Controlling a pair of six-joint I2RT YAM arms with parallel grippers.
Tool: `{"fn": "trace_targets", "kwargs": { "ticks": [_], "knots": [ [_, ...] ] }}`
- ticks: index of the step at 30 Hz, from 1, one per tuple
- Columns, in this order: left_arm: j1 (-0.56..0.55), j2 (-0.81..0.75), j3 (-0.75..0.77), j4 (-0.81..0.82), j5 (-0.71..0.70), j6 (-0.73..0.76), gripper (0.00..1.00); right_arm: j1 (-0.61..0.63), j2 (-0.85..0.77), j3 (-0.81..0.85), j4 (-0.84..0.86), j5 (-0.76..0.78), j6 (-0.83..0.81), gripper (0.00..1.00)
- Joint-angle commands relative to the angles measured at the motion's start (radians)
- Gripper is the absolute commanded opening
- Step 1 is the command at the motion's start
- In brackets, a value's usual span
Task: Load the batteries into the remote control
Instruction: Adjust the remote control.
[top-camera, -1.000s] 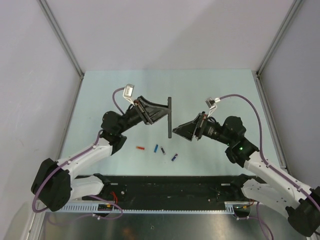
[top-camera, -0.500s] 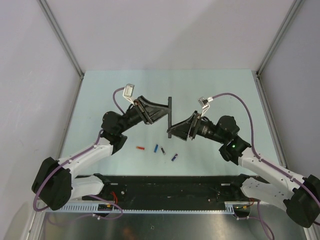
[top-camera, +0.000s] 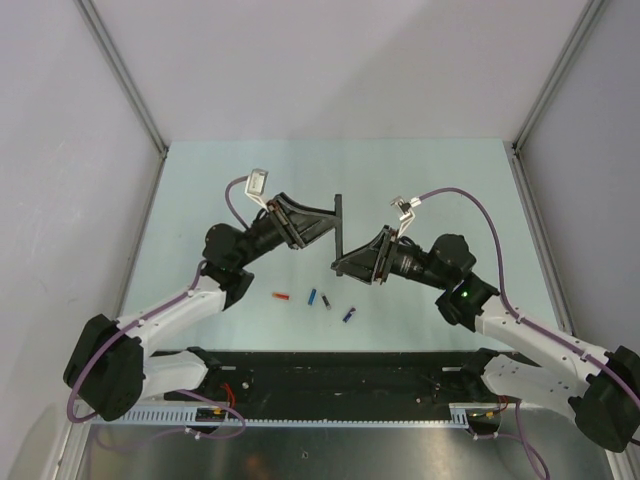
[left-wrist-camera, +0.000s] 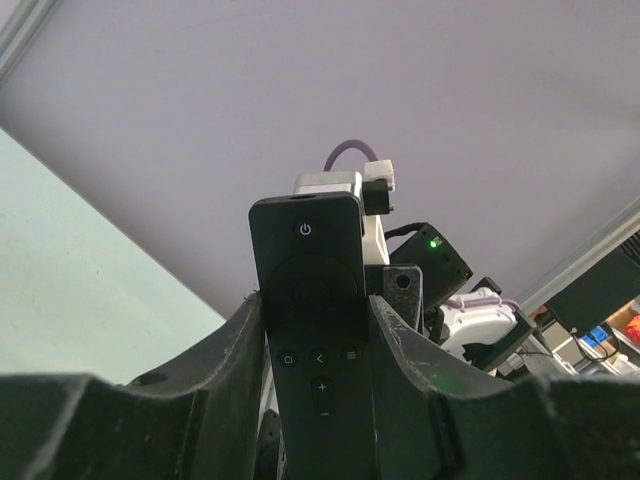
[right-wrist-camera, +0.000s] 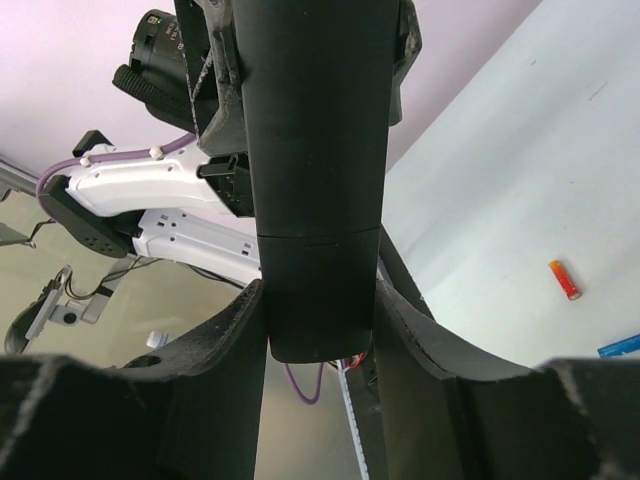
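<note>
The remote control (top-camera: 340, 225) is a slim black bar held on end above the table. My left gripper (top-camera: 331, 224) is shut on its upper part; the left wrist view shows its button face (left-wrist-camera: 310, 300) pinched between both fingers (left-wrist-camera: 238, 335). My right gripper (top-camera: 340, 266) is shut on the remote's lower end. In the right wrist view both of its fingers (right-wrist-camera: 405, 320) press the sides of the plain back (right-wrist-camera: 315, 150), which has a seam across it. Two small blue batteries (top-camera: 312, 297) (top-camera: 349, 314) lie on the table below the remote.
A small red piece (top-camera: 281, 296) (right-wrist-camera: 564, 279) lies left of the batteries, and a tiny grey piece (top-camera: 326, 301) lies between them. A black rail (top-camera: 330, 375) runs along the near edge by the arm bases. Grey walls enclose the pale green table (top-camera: 430, 180).
My right gripper has moved left onto the remote's lower end and closed from wide open onto it. The left gripper and the remote have stayed put.
</note>
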Motion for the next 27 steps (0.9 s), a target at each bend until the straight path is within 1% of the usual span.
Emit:
{"fn": "trace_targets", "kwargs": {
  "ticks": [1,2,3,4,5,6,7,8,9,10,11,12,13,14,15,16,17,18,19,20,21,22,24,27],
  "knots": [
    [0.004,-0.028,-0.015,0.057,-0.009,-0.02,0.25,0.006,-0.021,0.005,0.036,0.015,-0.028,0.32],
    [0.004,-0.028,-0.018,0.057,-0.009,-0.02,0.39,0.007,-0.026,0.005,0.031,0.015,-0.031,0.29],
    [0.007,-0.028,-0.021,0.057,-0.01,-0.025,0.48,0.007,-0.041,0.008,0.026,0.017,-0.035,0.25],
    [0.011,-0.025,-0.022,0.059,-0.01,-0.026,0.59,0.01,-0.051,0.011,-0.004,0.02,-0.042,0.16],
    [0.014,-0.025,-0.025,0.057,-0.01,-0.035,0.76,0.01,-0.06,0.014,-0.026,0.024,-0.063,0.11],
    [0.025,-0.023,-0.029,0.057,-0.013,-0.039,0.82,0.013,-0.083,0.022,-0.053,0.038,-0.08,0.07],
    [0.033,-0.025,-0.03,0.057,-0.018,-0.042,0.87,0.018,-0.094,0.042,-0.132,0.052,-0.103,0.01],
    [0.042,-0.023,-0.035,0.056,-0.018,-0.049,0.96,0.03,-0.106,0.056,-0.182,0.072,-0.152,0.01],
    [0.065,-0.026,-0.042,0.057,-0.023,-0.057,0.99,0.036,-0.117,0.071,-0.232,0.116,-0.181,0.0],
    [0.076,-0.028,-0.048,0.057,-0.026,-0.063,1.0,0.039,-0.136,0.097,-0.322,0.136,-0.203,0.0],
    [0.085,-0.032,-0.062,0.056,-0.035,-0.062,1.0,0.047,-0.144,0.111,-0.366,0.159,-0.222,0.0],
    [0.095,-0.038,-0.068,0.053,-0.043,-0.051,1.0,0.052,-0.15,0.128,-0.415,0.225,-0.264,0.0],
    [0.094,-0.054,-0.075,0.03,-0.049,-0.033,1.0,0.059,-0.143,0.151,-0.538,0.269,-0.285,0.0],
    [0.091,-0.061,-0.062,-0.007,-0.052,0.018,1.0,0.079,-0.131,0.201,-0.602,0.322,-0.31,0.0],
    [0.076,-0.071,-0.043,-0.07,-0.055,0.055,1.0,0.096,-0.118,0.232,-0.713,0.425,-0.347,0.0],
    [0.06,-0.098,-0.021,-0.225,-0.07,0.099,1.0,0.11,-0.091,0.256,-0.76,0.478,-0.361,0.0],
    [0.042,-0.115,0.016,-0.301,-0.128,0.198,1.0,0.124,-0.08,0.292,-0.795,0.535,-0.368,0.0],
    [-0.007,-0.135,0.027,-0.363,-0.176,0.246,1.0,0.151,-0.072,0.303,-0.843,0.614,-0.373,0.0],
    [-0.035,-0.153,0.036,-0.462,-0.219,0.286,1.0,0.162,-0.066,0.31,-0.862,0.644,-0.378,0.0],
    [-0.059,-0.179,0.053,-0.502,-0.26,0.346,1.0,0.174,-0.055,0.316,-0.874,0.673,-0.376,0.0],
    [-0.105,-0.184,0.057,-0.532,-0.327,0.365,1.0,0.19,-0.051,0.324,-0.892,0.71,-0.375,0.0],
    [-0.124,-0.19,0.059,-0.567,-0.352,0.377,1.0,0.199,-0.045,0.327,-0.902,0.724,-0.371,0.0],
    [-0.166,-0.195,0.06,-0.584,-0.404,0.396,1.0,0.214,-0.022,0.336,-0.912,0.751,-0.368,0.0],
    [-0.199,-0.177,0.071,-0.596,-0.425,0.408,1.0,0.246,0.008,0.349,-0.919,0.776,-0.361,0.0]
  ]
}}
